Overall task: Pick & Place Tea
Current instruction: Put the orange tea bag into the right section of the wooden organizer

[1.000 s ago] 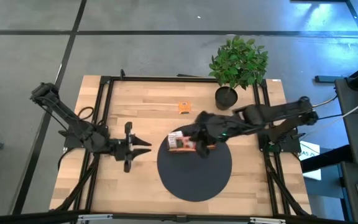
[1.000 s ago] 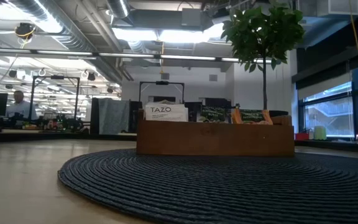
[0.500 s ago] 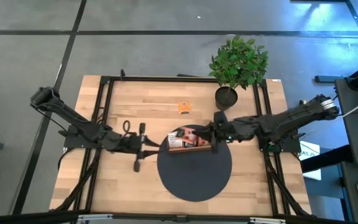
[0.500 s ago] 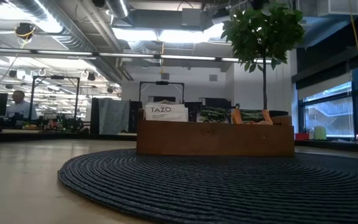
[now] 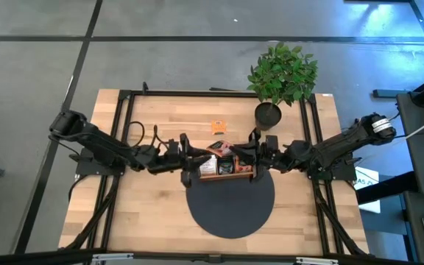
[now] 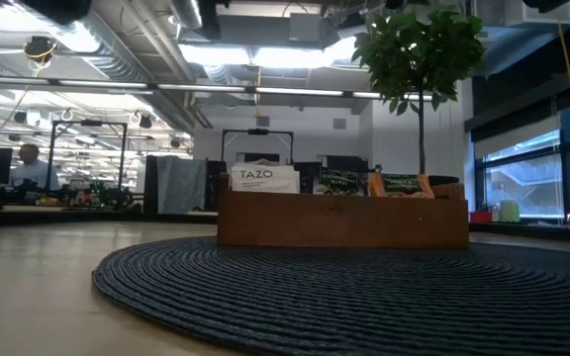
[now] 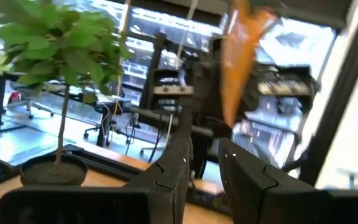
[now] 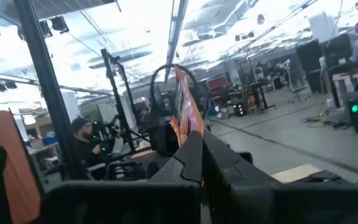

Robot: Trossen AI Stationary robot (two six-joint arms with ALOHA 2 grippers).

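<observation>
The brown wooden tray [image 5: 223, 168] stands on a round black mat [image 5: 230, 210], with several tea sachets [image 6: 263, 179] upright in it. One orange sachet [image 5: 218, 126] lies flat on the wood beyond the tray. My right gripper [image 5: 250, 160] hovers at the tray's right end, shut on an orange sachet [image 8: 185, 106]. My left gripper [image 5: 191, 163] hovers at the tray's left end and faces it, fingers [image 7: 173, 168] a little apart with nothing between them. A blurred orange sachet [image 7: 241, 56] shows past its fingertips; I cannot tell whether it touches them. My right gripper pinches the orange sachet's lower edge [image 8: 190, 127] between its two fingers. The fingers come about level from the table's right side, tipped slightly up. The sachet stands up beyond the fingertips, clear of the tray and table.
A potted plant [image 5: 280, 70] stands at the table's far right corner. A black metal frame [image 5: 124, 132] runs along the table's left, far and right edges. The mat's near half [image 6: 344, 297] lies bare in front of the tray.
My left gripper has travelled toward the table's right up to the tray's left end, rolling as it went. My right gripper, pointing down into the tray a second ago, has tipped up to about level and drawn back toward the tray's right end.
</observation>
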